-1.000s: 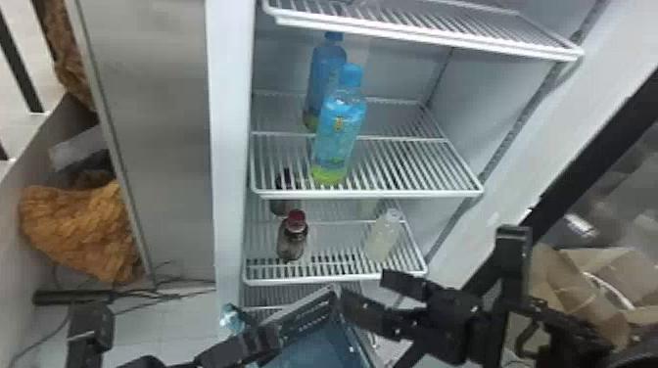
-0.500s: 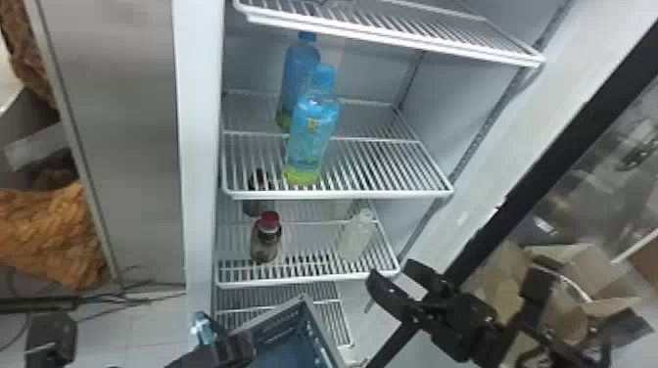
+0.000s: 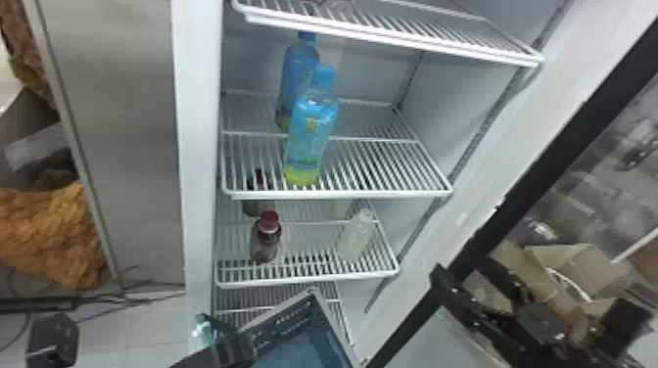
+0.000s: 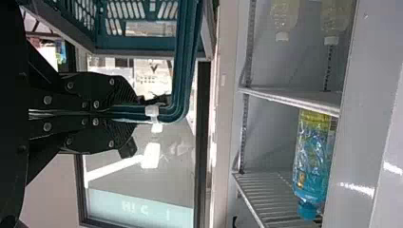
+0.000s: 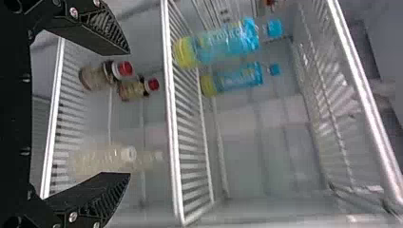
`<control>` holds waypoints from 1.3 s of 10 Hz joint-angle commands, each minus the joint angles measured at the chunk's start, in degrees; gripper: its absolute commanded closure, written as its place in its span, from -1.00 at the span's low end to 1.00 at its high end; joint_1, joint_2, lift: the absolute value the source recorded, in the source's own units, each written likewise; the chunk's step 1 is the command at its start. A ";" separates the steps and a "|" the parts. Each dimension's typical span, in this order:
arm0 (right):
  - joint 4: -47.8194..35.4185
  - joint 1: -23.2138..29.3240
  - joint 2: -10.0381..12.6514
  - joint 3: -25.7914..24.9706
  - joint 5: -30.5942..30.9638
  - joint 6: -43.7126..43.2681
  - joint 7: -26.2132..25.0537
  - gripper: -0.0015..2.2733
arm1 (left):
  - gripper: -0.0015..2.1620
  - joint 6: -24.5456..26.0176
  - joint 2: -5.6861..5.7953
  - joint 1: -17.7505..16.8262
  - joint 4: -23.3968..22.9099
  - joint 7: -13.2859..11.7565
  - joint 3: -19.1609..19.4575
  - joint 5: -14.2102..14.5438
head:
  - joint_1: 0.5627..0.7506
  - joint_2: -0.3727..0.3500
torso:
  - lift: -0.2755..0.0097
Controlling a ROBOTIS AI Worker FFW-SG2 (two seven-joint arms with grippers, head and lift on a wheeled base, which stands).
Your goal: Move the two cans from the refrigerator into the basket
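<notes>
Gripping the slotted teal basket (image 3: pixel 289 319) — left gripper (image 3: pixel 237 348); fingers spread open — right gripper (image 3: pixel 458 270).

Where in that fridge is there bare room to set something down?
Most room: right of the blue bottles, up to the fridge wall. One shelf below, a narrower gap lies between the red-capped bottles and pale bottles. Crowded: the left of both shelves, with bottles one behind another.

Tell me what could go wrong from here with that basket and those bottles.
The left hand grips the basket by its handle, so the basket might swing or slip.

The right hand is open, facing a red-capped bottle and a pale bottle; reaching in could knock either one over.
</notes>
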 commanded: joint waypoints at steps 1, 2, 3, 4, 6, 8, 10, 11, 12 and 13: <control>0.73 2.39 0.55 -0.50 -0.91 -3.54 0.06 -0.88 | 0.11 0.00 -0.10 0.15 0.00 0.00 0.18 0.12 | 0.41 -0.94 | 0.69; 0.73 4.08 0.72 -0.50 -1.14 -4.81 0.24 -0.88 | 0.11 0.00 -0.10 0.43 0.00 -0.09 0.29 0.00 | 0.41 -0.94 | 0.69; 0.87 5.35 0.90 -0.50 -1.03 -5.37 0.85 -0.88 | 0.11 0.00 -0.10 0.71 0.00 -0.09 0.52 0.00 | 0.41 -0.94 | 0.69; 0.17 6.89 1.16 -0.50 -0.80 -6.35 1.47 -0.88 | 0.11 0.00 -0.10 0.85 -0.14 -0.18 0.75 0.00 | 0.41 -0.94 | 0.69; -0.39 8.58 2.22 -1.19 -0.57 -8.75 1.47 -0.88 | 0.11 0.00 -0.01 0.99 -0.14 -0.44 1.09 0.00 | 0.41 -0.94 | 0.69; -0.53 9.28 2.57 -1.19 -0.68 -10.15 1.56 -0.88 | 0.11 0.00 -0.01 1.41 -0.42 -0.53 1.44 0.00 | 0.41 -0.94 | 0.69; -0.53 10.13 2.75 -1.07 -0.91 -10.71 1.56 -0.88 | 0.11 0.00 -0.01 1.83 -0.56 -0.53 1.44 0.00 | 0.41 -0.94 | 0.69; -0.39 10.13 2.75 -0.84 -0.80 -10.71 1.56 -0.88 | 0.11 0.00 -0.01 1.97 -0.56 -0.53 1.44 0.00 | 0.41 -0.94 | 0.69; -0.53 10.13 2.75 -0.73 -0.80 -10.71 1.56 -0.88 | 0.11 0.00 -0.01 1.97 -0.70 -0.53 1.44 0.00 | 0.41 -0.94 | 0.69; -0.53 9.99 2.75 -0.62 -0.91 -10.71 1.56 -0.88 | 0.11 0.00 0.08 1.97 -0.85 -0.53 1.44 0.00 | 0.41 -0.94 | 0.69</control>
